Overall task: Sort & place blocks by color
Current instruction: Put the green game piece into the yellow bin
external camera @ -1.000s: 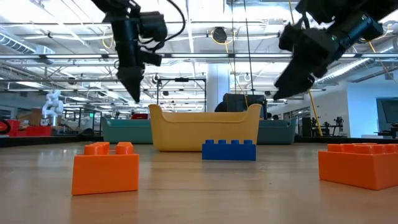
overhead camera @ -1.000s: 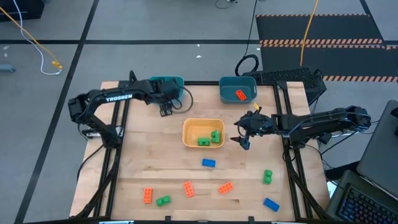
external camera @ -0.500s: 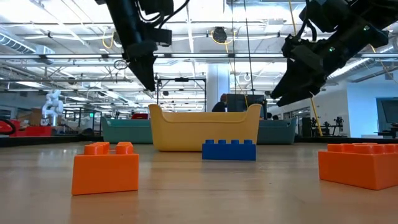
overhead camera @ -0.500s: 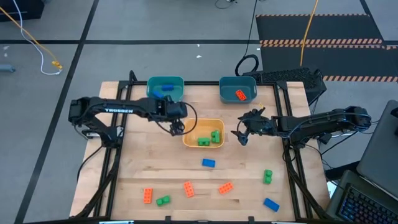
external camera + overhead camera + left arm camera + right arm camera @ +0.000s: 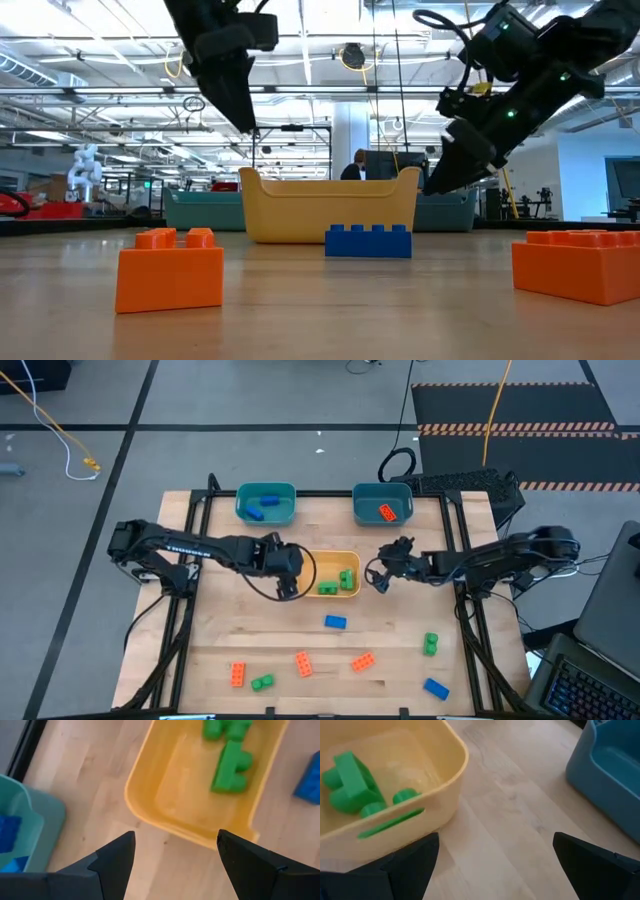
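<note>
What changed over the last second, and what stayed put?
The left gripper, open and empty, swung from over the left teal plastic bin to the yellow plastic bin's left edge. The right gripper, open, edged toward that bin. All the studded toy blocks stayed put.

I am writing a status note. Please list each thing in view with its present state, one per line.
Left tool: open, empty, above the yellow bin's left edge.
Right tool: open, empty, beside the bin's right side.
Yellow bin: holds green blocks.
Left teal bin: holds blue blocks.
Right teal bin: holds one orange block.
</note>
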